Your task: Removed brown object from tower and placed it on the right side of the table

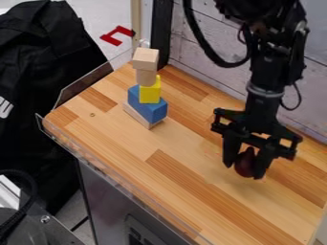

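— Where is the end effector point(243, 172), please?
— It is in the right part of the view, above the desk point(115, 130), and it points downwards.
— Is it open or closed?
— It is partly closed. Its two fingers stand apart by the width of the brown object point(245, 161), and they hold this object between them, one at each side.
— Does the object touch the desk?
— This I cannot tell. It is very low, near the surface, and well apart from the tower.
— And how is the tower made?
— It stands upright, to the left. At the bottom lies a pale wooden piece point(144, 117), on it a blue block point(148, 106), then a yellow block point(150, 92). Higher comes a tan, rounded piece point(146, 77), and on the top a light wooden block point(146, 58).
— What is beside the desk?
— At the left, a big black cloth point(45, 62). Behind the desk is a pale wall of planks point(198, 50).
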